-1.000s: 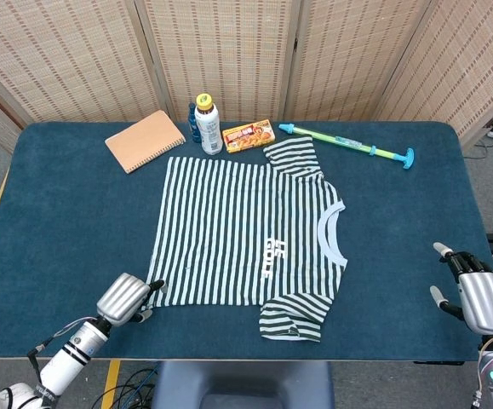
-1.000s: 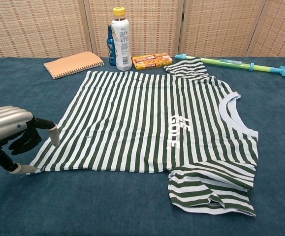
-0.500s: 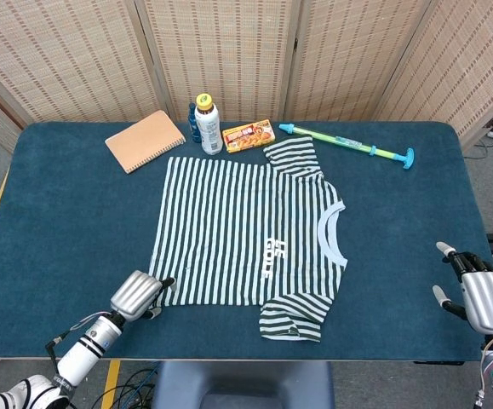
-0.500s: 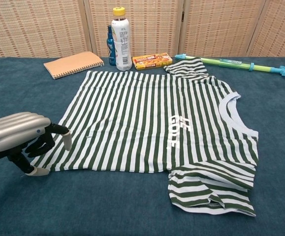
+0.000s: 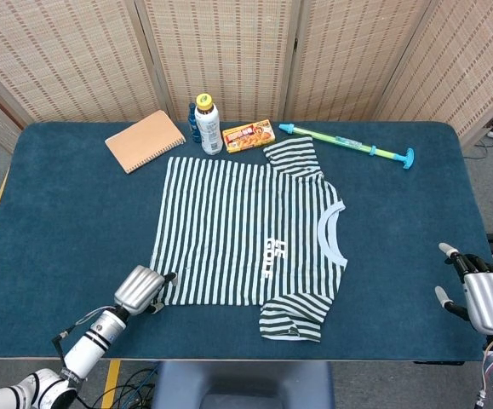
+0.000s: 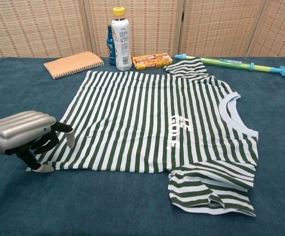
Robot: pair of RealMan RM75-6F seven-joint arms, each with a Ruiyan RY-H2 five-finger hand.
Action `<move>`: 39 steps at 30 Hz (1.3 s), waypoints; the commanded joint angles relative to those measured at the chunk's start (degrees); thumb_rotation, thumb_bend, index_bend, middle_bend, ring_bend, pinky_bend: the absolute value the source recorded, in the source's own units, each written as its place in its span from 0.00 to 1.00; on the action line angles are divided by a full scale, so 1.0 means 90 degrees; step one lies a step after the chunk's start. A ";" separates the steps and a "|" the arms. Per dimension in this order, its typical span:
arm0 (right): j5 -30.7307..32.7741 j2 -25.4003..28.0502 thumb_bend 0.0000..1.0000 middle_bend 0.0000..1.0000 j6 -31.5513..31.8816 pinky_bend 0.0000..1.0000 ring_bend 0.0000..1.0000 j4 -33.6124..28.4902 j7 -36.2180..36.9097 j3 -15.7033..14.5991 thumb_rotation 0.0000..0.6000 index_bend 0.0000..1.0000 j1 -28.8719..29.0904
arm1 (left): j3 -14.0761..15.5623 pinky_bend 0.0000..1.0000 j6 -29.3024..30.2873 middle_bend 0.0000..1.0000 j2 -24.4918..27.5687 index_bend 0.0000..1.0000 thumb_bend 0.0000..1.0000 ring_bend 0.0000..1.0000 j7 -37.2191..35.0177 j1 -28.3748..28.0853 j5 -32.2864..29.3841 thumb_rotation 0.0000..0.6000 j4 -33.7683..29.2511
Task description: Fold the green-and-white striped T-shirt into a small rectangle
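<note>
Green-and-white striped shirt lies flat mid-surface, collar toward the right, one sleeve doubled over at the near edge. We find the left robot hand at the shirt's near-left hem corner, fingers curled over the cloth; whether it has hold, we cannot tell. The right robot hand sits off the surface's right edge, fingers apart, holding nothing.

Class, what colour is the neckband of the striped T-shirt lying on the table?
The green-and-white striped T-shirt has a pale blue neckband, clearest in the head view.
</note>
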 commanded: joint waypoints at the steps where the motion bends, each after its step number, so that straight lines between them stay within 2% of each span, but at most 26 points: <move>1: 0.0010 -0.0004 0.29 0.37 -0.0008 0.43 0.33 0.0003 0.0001 0.0001 1.00 0.16 0.0001 | -0.0044 0.94 0.0005 0.89 -0.0061 0.45 0.21 0.81 -0.0031 -0.0030 -0.0076 1.00 0.0098; 13: 0.0043 -0.0051 0.29 0.38 -0.0031 0.43 0.34 0.0053 0.0037 -0.0009 1.00 0.16 -0.0010 | 0.0024 0.95 -0.0091 0.90 -0.0073 0.50 0.21 0.82 -0.0123 -0.0142 -0.0135 1.00 0.0158; 30: 0.0094 -0.0128 0.29 0.39 -0.0051 0.43 0.37 0.0189 0.0153 -0.0019 1.00 0.16 -0.0035 | 0.0140 0.95 -0.0431 0.90 0.0107 0.52 0.28 0.83 0.0241 -0.0353 -0.0267 1.00 -0.0236; 39: 0.0111 -0.0160 0.29 0.39 -0.0055 0.43 0.38 0.0273 0.0229 -0.0014 1.00 0.16 -0.0046 | 0.0110 0.95 -0.0347 0.90 0.0107 0.53 0.32 0.84 0.0357 -0.0380 -0.0307 1.00 -0.0291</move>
